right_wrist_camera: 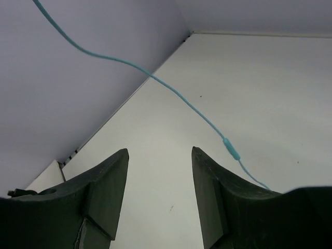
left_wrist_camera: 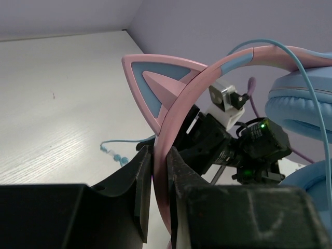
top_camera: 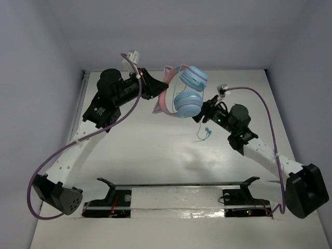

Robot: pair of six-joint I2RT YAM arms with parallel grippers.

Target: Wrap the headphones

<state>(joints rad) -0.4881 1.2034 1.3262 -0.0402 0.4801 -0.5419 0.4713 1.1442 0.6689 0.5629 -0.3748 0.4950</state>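
- Left gripper (left_wrist_camera: 160, 171): fingers narrow, clamped on headband (left_wrist_camera: 179, 106) of headphones (top_camera: 185, 93), close to far wall (top_camera: 181, 31) at 12 o'clock.
- Right gripper (right_wrist_camera: 158, 176): fingers wide apart; cable (right_wrist_camera: 155, 80) passes at 12 o'clock, untouched.

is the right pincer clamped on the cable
No, the right pincer stands open, nothing between its fingers, and the cable runs past them ungripped.
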